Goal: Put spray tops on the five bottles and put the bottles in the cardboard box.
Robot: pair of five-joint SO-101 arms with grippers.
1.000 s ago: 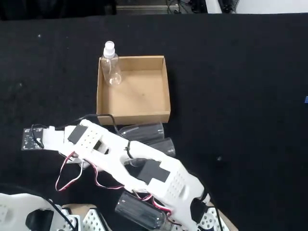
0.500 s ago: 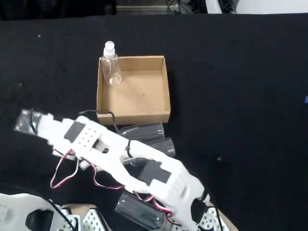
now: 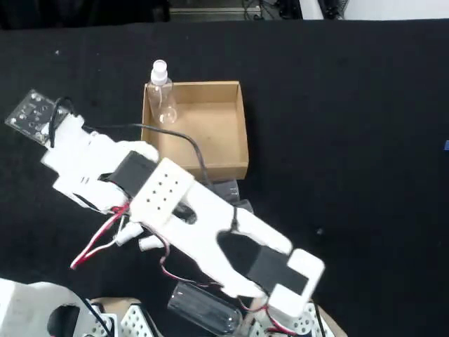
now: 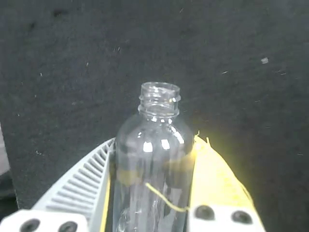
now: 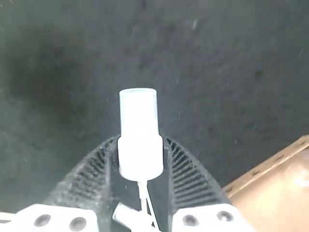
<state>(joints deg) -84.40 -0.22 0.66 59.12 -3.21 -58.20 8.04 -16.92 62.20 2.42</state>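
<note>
Bottle (image 4: 153,164), neck bare, clamped in the left gripper (image 4: 154,142); right gripper (image 5: 141,145) pinches a spray top (image 5: 138,111) near the box (image 3: 243,133), one capped bottle (image 3: 163,98) leaning in its corner.

Soft overhead light leaves the black cloth table (image 3: 351,105) dull, with small white glints mid-frame on the shoulder of the clear plastic bottle (image 4: 153,145).
</note>
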